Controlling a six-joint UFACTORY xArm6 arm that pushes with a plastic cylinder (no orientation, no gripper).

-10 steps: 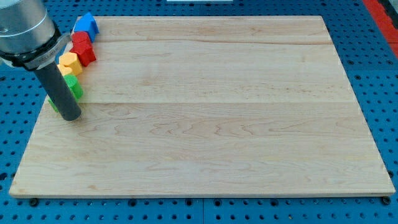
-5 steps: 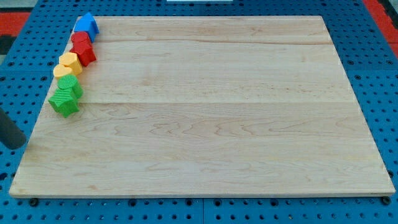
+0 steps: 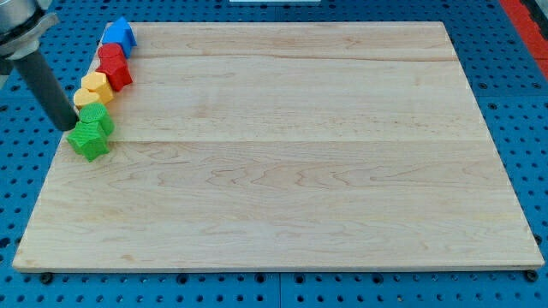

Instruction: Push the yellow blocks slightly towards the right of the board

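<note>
Rod comes down from the view's top-left corner, dark & slightly tilted. My tip [image 3: 66,125] sits at the board's left edge, just left of the green blocks, close to or touching the upper one; can't tell which. No gripper on this arm, only the rod, so nothing to spread or pinch.

Blocks are all in one line along the left edge of the board [image 3: 282,162], running from the top-left corner downwards:
- two blue blocks [image 3: 119,33] at the top: a triangle behind, a cube in front touching it.
- two red blocks: red block [image 3: 110,54] just under the blue, then a red star-ish block [image 3: 117,74] touching it.
- yellow blocks [image 3: 92,88]: look like two pieces pressed together, upper one hex-like, lower one partly hidden by the green; exact shape unclear. They sit between red & green, hard against the left edge, up & right of the tip.
- green block [image 3: 97,117] under the yellow, then a green star [image 3: 88,139] lowest in the line, touching it.

Board is pale wood w/ lengthwise seams, lying on a blue pegboard desk [image 3: 531,128]. A red patch [image 3: 529,15] shows at the view's top-right corner.
</note>
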